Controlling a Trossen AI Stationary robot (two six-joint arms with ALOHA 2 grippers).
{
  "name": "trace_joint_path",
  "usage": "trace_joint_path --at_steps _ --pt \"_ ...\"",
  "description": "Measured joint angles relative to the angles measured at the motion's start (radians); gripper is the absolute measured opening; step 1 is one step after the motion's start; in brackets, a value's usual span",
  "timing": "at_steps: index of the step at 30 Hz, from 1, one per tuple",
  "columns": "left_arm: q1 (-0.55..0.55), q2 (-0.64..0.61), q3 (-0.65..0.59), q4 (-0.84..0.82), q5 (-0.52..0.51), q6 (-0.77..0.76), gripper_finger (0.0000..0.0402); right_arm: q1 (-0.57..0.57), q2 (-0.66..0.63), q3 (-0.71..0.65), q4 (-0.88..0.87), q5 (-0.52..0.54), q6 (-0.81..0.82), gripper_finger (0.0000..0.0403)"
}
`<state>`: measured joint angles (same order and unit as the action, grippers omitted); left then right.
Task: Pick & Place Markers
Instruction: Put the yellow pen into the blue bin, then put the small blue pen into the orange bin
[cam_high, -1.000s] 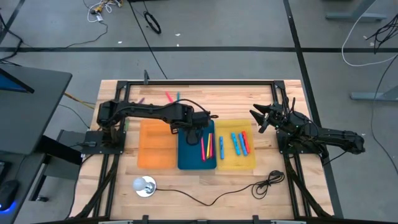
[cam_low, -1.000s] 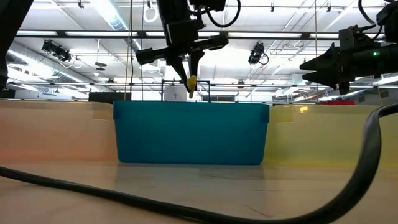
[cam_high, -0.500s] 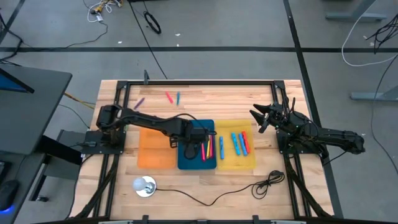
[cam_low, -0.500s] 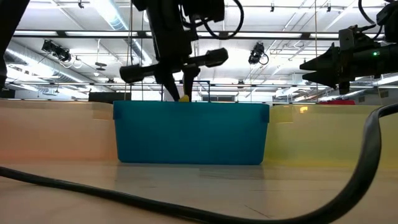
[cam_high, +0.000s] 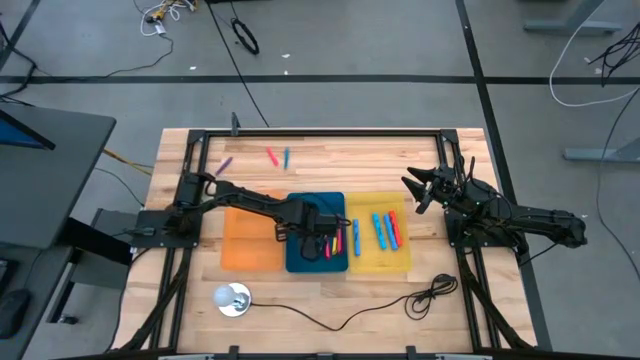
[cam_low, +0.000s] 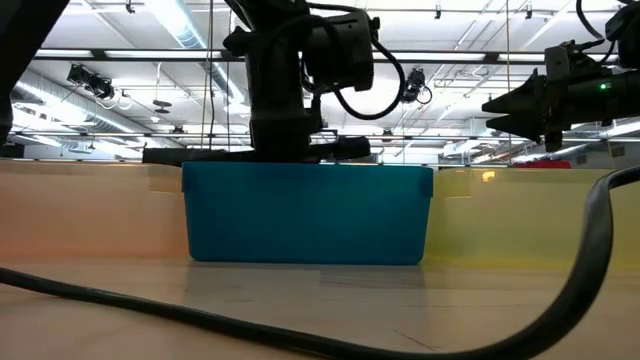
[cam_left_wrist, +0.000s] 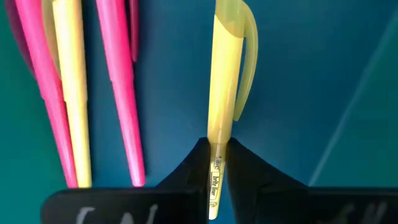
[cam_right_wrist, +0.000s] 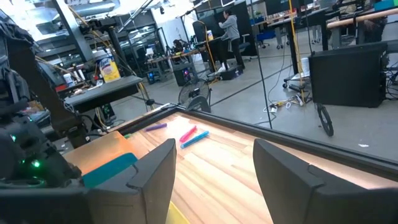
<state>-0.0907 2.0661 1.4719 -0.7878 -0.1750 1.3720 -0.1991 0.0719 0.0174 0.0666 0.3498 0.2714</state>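
Left gripper (cam_left_wrist: 217, 163) clamping yellow highlighter (cam_left_wrist: 222, 93) near tail end, lowering into blue tray (cam_high: 297, 255). Light, stiff, slick barrel, so likely gripping mid-barrel better. Right gripper (cam_high: 418, 190) idling apart.

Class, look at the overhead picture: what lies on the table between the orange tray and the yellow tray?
The blue tray lies between the orange tray and the yellow tray, seen in the high view.
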Motion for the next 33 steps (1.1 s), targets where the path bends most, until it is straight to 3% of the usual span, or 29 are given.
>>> trace_joint_path --at_steps 8,23,27,33 --pt "0.003 0.000 0.000 0.014 0.019 -0.002 0.0050 0.000 0.000 0.000 0.000 0.000 0.000 0.0215" --pt "0.008 -0.014 0.001 0.017 0.120 -0.095 0.0153 0.000 0.000 0.000 0.000 0.000 0.000 0.0215" --pt "0.021 -0.041 0.004 0.025 0.096 -0.199 0.0194 0.000 0.000 0.000 0.000 0.000 0.000 0.0215" --pt "0.067 -0.091 0.039 0.022 0.006 -0.499 0.0238 0.000 0.000 0.000 0.000 0.000 0.000 0.0215"
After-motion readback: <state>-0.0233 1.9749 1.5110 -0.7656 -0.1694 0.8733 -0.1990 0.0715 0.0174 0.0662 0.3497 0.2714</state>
